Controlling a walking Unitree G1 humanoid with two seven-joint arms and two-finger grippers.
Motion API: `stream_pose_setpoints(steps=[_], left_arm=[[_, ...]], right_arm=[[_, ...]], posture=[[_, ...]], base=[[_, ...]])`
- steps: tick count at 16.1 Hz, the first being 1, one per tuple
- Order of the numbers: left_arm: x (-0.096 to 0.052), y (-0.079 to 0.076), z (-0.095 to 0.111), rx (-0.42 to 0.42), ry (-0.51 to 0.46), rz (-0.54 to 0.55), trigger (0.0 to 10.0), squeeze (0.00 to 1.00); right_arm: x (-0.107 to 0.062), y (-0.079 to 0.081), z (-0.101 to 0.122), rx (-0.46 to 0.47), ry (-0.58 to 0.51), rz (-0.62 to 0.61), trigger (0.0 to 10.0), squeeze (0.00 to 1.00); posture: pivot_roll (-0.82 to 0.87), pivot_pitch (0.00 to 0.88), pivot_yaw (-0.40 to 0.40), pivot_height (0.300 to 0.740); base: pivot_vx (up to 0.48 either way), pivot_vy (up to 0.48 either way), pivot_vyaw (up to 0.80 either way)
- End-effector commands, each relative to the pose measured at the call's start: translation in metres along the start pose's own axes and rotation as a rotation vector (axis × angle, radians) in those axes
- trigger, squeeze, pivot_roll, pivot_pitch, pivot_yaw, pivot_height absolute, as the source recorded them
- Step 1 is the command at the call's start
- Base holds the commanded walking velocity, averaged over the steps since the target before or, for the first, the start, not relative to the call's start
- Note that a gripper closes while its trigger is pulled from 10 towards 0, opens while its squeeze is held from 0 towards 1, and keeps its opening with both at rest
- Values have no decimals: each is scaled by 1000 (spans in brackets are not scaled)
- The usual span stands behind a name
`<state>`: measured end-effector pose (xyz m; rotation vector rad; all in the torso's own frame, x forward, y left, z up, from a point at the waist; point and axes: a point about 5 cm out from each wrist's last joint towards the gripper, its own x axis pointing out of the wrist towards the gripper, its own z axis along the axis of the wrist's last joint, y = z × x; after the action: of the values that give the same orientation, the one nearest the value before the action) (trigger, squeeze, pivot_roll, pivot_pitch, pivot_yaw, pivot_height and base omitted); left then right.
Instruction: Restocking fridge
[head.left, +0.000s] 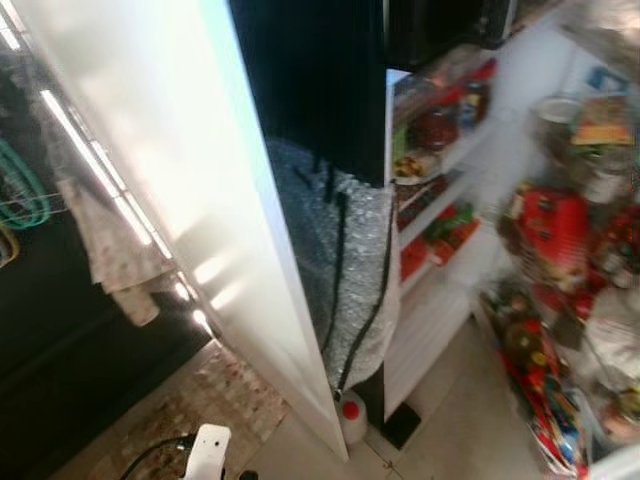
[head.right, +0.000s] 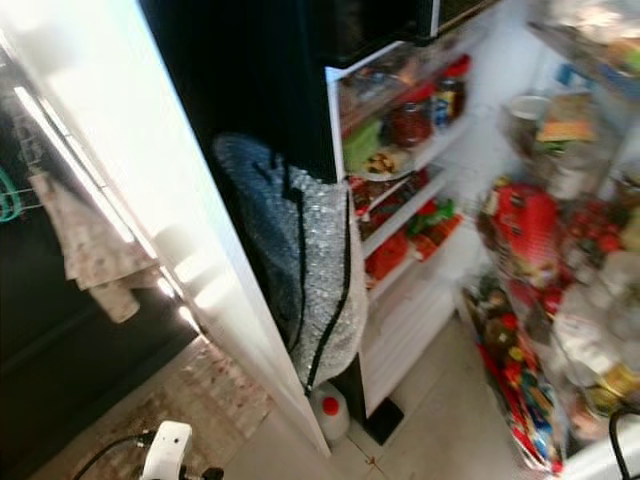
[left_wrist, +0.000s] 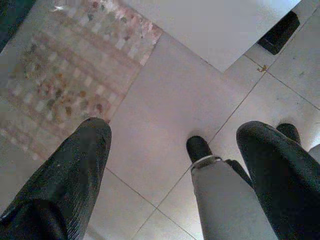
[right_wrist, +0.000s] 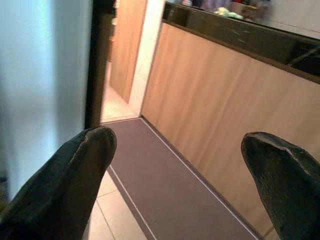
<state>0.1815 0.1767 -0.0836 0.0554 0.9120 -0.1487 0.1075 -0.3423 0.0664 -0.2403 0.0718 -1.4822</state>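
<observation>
The fridge stands open ahead and to my right, its white inner shelves holding jars, a plate of food and red and green packs. The open door's racks on the right are crowded with red packets, bottles and tubs. My left gripper hangs low and open over the pale floor tiles, nothing between its fingers, with my own leg and foot under it. My right gripper is also open and empty, facing a wooden cabinet front. Part of my left arm shows at the bottom of the head view.
A tall white panel rises on the left. A bubble-wrap bag with black cords hangs beside it. A white jug with a red cap sits on the floor below. A patterned rug and a hanging towel are at left.
</observation>
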Motion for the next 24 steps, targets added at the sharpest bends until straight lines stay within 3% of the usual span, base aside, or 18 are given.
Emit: stream_pose_setpoints(steps=[1, 6, 19, 20, 24], left_arm=[[-2, 4, -6, 23, 26, 4, 10000, 0], [-1, 3, -5, 23, 25, 4, 10000, 0], [0, -5, -5, -23, 19, 18, 10000, 0], [0, -3, -5, -11, 20, 15, 10000, 0], [0, -3, -5, -11, 20, 15, 10000, 0]], right_arm=[[0, -1, 5, 20, 6, -20, 10000, 0], [14, -1, 21, 42, -25, -37, 10000, 0], [19, 13, 35, 37, -46, 19, 10000, 0], [-21, 49, 29, 79, -17, 316, 10000, 0], [-34, 57, 28, 56, -31, 426, 10000, 0]], posture=[[-267, 0, 140, 740], [-266, 0, 134, 740], [-273, 0, 91, 740], [-269, 0, 106, 740], [-265, 0, 103, 740]], base=[[0, 0, 0], [0, 0, 0], [0, 0, 0], [0, 0, 0], [0, 0, 0]])
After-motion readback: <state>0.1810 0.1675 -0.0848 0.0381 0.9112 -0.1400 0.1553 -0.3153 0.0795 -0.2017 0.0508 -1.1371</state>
